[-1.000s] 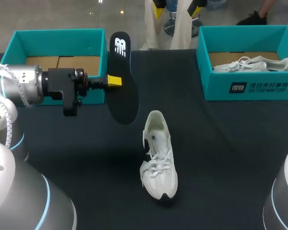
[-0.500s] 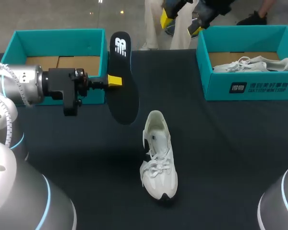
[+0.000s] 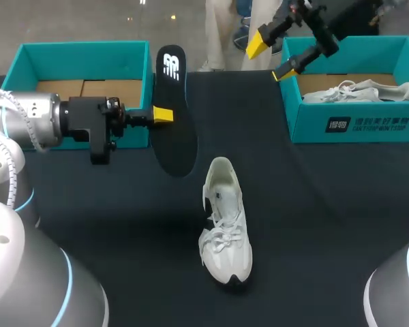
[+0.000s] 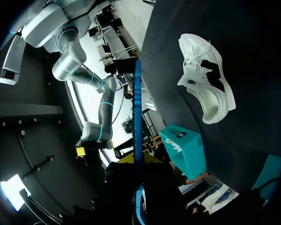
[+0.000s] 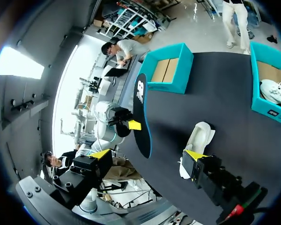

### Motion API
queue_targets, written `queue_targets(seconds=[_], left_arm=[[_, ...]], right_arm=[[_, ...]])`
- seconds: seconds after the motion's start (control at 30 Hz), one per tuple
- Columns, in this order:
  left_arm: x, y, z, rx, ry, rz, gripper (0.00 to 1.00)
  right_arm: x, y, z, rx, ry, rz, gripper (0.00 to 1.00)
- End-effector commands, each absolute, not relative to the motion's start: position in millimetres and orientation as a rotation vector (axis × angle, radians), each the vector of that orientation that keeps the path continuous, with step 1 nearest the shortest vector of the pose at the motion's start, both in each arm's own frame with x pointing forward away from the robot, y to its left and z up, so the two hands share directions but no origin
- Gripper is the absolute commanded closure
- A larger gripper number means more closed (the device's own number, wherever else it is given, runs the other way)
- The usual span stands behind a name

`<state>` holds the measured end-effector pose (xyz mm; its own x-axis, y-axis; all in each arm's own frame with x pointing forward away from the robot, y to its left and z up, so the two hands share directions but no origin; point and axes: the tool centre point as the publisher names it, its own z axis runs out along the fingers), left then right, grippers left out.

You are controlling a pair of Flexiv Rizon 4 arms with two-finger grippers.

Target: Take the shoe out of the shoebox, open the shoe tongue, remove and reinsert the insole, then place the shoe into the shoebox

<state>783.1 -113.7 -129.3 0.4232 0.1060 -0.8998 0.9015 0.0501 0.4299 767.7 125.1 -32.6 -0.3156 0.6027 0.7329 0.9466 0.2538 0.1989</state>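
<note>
Halfway, I reckon: my left claw (image 3: 162, 114) is clamped on the insole (image 3: 175, 144), right claw (image 3: 271, 59) open well off, shoe (image 3: 225, 231) on the table (image 3: 320, 204) to the right of the left claw, so next I slide the insole back in.

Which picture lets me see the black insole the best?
The head view: the whole insole faces the camera, held up by the left claw. The left wrist view catches only its thin blue edge. The right wrist view shows the insole whole too, but slanted.
</note>
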Motion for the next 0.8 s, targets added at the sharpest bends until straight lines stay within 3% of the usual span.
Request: queue_targets(seconds=[0.03,0.8], left_arm=[[783,-115,-130,1.397,0.971,-0.780,1.00],[783,-115,-130,1.397,0.971,-0.780,1.00]], right_arm=[[775,130,-33,-1.446,-2.023,-0.788,0.00],[775,143,-49,-1.355,-1.916,-0.940,0.00]])
